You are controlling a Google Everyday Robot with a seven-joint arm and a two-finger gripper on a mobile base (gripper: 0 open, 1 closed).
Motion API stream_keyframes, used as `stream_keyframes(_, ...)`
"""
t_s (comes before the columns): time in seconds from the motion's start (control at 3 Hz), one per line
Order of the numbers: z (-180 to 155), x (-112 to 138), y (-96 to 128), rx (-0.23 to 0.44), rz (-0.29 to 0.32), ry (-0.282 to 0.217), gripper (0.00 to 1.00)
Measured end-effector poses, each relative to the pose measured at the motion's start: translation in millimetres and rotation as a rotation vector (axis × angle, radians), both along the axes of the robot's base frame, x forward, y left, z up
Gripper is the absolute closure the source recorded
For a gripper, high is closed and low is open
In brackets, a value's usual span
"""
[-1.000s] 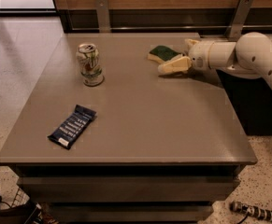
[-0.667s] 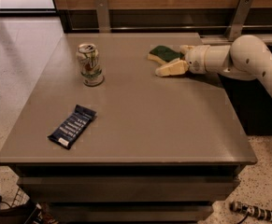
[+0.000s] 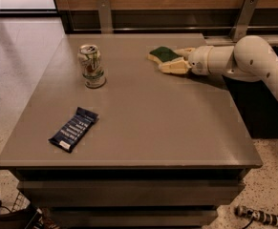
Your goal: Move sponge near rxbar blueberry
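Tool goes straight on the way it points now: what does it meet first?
The green-topped pale yellow sponge. The tool, open over the grey table's far right part in view, points image-left at it; whether they already touch is unclear.

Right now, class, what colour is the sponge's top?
Sponge: dark green top, camera view; the hand sits beside it, far right.

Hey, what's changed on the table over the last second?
The gripper has edged left, closer to the sponge, with its fingers apart at the sponge's right end. Nothing has visibly been lifted or let go. The sponge, the can and the rxbar lie where they were.
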State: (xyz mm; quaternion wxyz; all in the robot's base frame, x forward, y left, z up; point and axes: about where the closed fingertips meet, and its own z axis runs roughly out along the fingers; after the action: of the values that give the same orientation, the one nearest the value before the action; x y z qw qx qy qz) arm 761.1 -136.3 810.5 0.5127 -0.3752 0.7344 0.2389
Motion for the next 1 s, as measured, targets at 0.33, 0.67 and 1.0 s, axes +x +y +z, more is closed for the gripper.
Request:
stream_keyframes(0.33,3.1,0.0,0.2,0.0,0.0,0.0,0.96)
stream_keyframes(0.67,3.2,0.0,0.2,0.0,0.0,0.0,1.0)
stream_keyframes(1.0,3.3,0.0,0.2,0.0,0.0,0.0,1.0)
